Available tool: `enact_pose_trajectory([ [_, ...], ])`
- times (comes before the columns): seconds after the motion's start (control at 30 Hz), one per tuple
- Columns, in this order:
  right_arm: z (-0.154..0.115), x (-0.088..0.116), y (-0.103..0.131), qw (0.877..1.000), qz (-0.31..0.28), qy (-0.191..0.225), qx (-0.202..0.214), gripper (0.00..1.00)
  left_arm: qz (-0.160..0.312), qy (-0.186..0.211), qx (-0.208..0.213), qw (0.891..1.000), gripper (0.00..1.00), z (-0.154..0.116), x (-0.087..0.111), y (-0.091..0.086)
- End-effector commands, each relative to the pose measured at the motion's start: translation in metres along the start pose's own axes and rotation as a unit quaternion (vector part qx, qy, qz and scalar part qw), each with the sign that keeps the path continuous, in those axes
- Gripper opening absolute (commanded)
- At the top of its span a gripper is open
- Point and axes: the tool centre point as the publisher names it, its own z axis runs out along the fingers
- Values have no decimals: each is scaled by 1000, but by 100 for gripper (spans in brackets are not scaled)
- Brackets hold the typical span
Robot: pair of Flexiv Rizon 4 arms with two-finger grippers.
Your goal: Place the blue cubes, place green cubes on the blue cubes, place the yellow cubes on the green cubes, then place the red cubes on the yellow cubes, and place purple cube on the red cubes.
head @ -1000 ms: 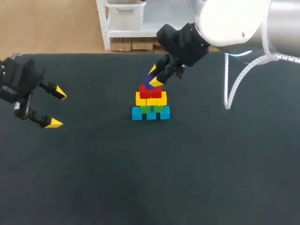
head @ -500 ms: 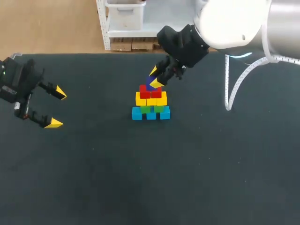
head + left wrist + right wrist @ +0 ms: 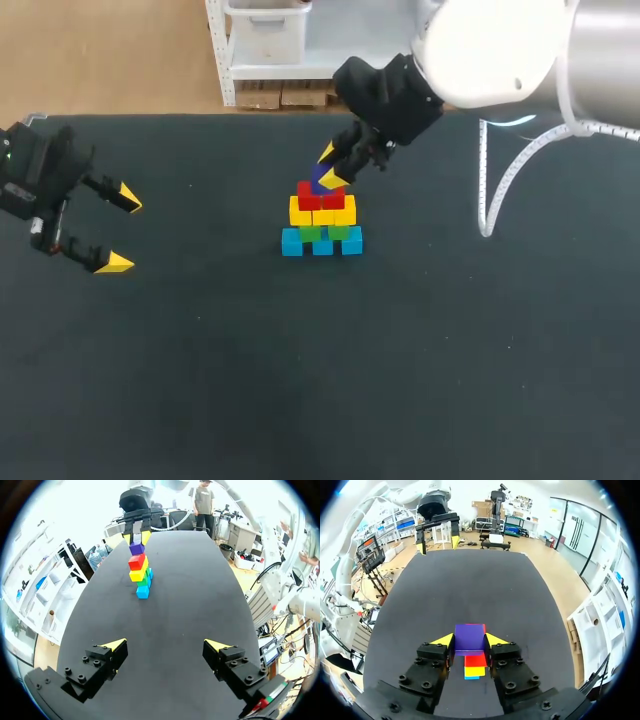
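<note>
Right claw (image 3: pixel 329 166) grips the purple cube (image 3: pixel 469 637) from both sides above the red cubes (image 3: pixel 320 197); settle it centred and level before opening

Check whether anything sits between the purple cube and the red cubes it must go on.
Nothing visible does. The right gripper holds the purple cube right above the red cubes; the left wrist view shows no gap and no other thing between them.
</note>
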Motion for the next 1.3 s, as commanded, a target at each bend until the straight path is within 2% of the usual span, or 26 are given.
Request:
enact_pose_trajectory([
  [0.03, 2, -1, -2, 1000, 0, 0, 0, 0, 2, -2, -1, 1000, 100, 0, 1, 0],
  [0.43, 2, 0, -4, 1000, 2, 1, 0, 5, 2, -2, -1, 1000, 100, 0, 1, 0],
  [0.57, 3, 0, -5, 1000, 2, 2, -1, 12, 2, -2, -1, 1000, 100, 0, 1, 0],
  [0.7, 4, 1, -6, 1000, 3, 2, 0, 25, 2, -2, -1, 1000, 100, 0, 1, 0],
  [1.1, 4, 1, -7, 1000, 3, 0, -2, 36, 2, -2, -1, 1000, 100, 0, 1, 0],
  [1.3, 4, 1, -7, 1000, 4, 0, -2, 48, 2, -2, -1, 1000, 100, 0, 1, 0],
])
